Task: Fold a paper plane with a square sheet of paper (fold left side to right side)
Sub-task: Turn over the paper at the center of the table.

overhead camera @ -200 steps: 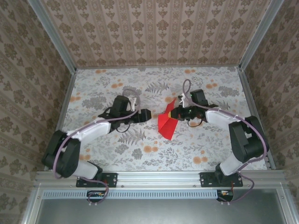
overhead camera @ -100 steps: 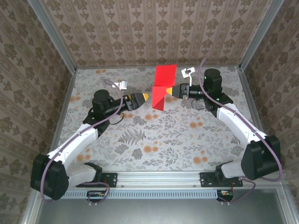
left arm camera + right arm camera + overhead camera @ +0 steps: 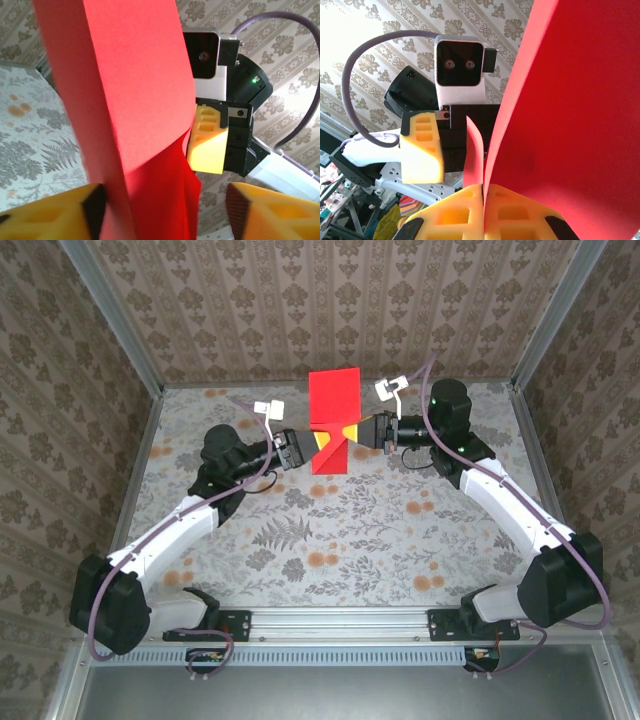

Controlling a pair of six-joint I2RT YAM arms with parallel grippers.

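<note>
While right end effector (image 3: 483, 189) pinches red paper (image 3: 335, 400), left end effector (image 3: 161, 214) gapes wide.

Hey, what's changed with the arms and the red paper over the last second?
The right gripper raised the red paper up and toward the far wall. The left gripper followed and now straddles the paper's left side, jaws apart. Unchanged: the right gripper's pinch on the paper.

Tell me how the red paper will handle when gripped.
Probably floppy: the red paper bends and curls away from the right gripper pinching it. Likely very light, since that single pinch holds it above the table. Its existing folds suggest it creases easily.
</note>
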